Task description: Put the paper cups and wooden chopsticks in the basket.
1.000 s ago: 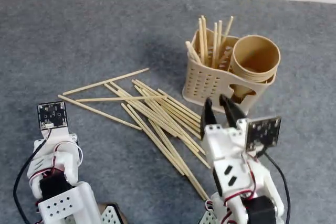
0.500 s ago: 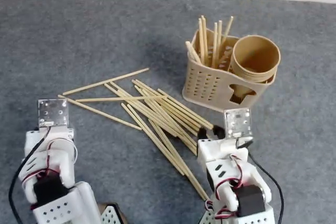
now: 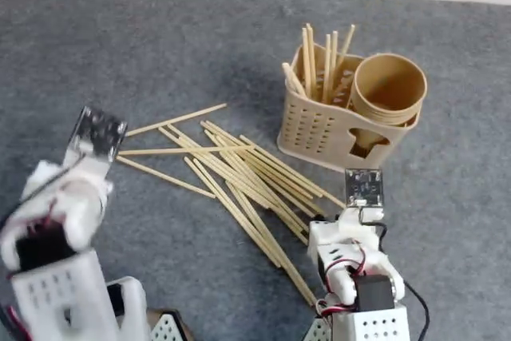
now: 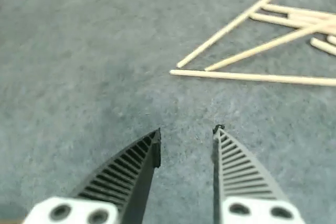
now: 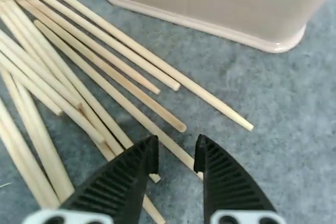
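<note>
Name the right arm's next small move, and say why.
Probably lower a touch and close. The right gripper hangs open with a pale wooden chopstick lying between its jaws, and the beige perforated plastic basket stands just beyond it.

The chopsticks [image 3: 239,179] were pale, matt bare wood. The basket [image 3: 319,129] was smooth cream plastic, and the cups [image 3: 389,85] were matt brown paper. The grey cloth [image 3: 160,45] looked fuzzy. The left gripper [image 4: 186,136] and right gripper [image 5: 176,146] were ribbed black plastic.
</note>
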Action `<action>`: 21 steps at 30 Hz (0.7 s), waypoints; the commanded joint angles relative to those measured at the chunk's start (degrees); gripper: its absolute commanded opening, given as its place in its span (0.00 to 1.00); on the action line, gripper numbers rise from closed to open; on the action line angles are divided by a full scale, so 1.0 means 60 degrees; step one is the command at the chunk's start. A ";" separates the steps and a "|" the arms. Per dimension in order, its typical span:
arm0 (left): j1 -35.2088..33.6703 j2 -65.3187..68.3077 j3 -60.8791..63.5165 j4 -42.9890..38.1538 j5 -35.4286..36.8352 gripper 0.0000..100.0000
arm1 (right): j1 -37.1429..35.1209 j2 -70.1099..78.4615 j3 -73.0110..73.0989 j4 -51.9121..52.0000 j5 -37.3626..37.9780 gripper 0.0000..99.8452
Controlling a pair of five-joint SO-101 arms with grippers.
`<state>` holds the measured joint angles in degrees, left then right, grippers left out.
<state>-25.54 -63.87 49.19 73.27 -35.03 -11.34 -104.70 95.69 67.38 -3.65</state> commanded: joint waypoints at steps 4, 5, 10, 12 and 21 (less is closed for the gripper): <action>0.1121 0.4491 -0.2454 0.0044 -0.1538 0.17 | 0.0154 -0.0125 0.0681 0.0007 -0.0059 0.12; 0.1238 0.4989 -0.2689 0.0044 -0.1670 0.17 | 0.0154 -0.0125 0.0681 0.0007 -0.0029 0.12; 0.1839 0.7348 -0.3905 -0.0234 -0.2242 0.17 | 0.0154 -0.0125 0.0681 0.0007 -0.0015 0.12; 0.2088 0.8256 -0.4256 -0.0527 -0.2535 0.17 | 0.0154 -0.0125 0.0681 0.0007 0.0000 0.12; 0.3114 1.1436 -0.5692 -0.1934 -0.2945 0.17 | 0.0154 -0.0125 0.0681 -0.0037 0.0000 0.12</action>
<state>-9.63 -0.22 20.70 65.27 -52.18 -10.90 -104.70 95.69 67.38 -3.65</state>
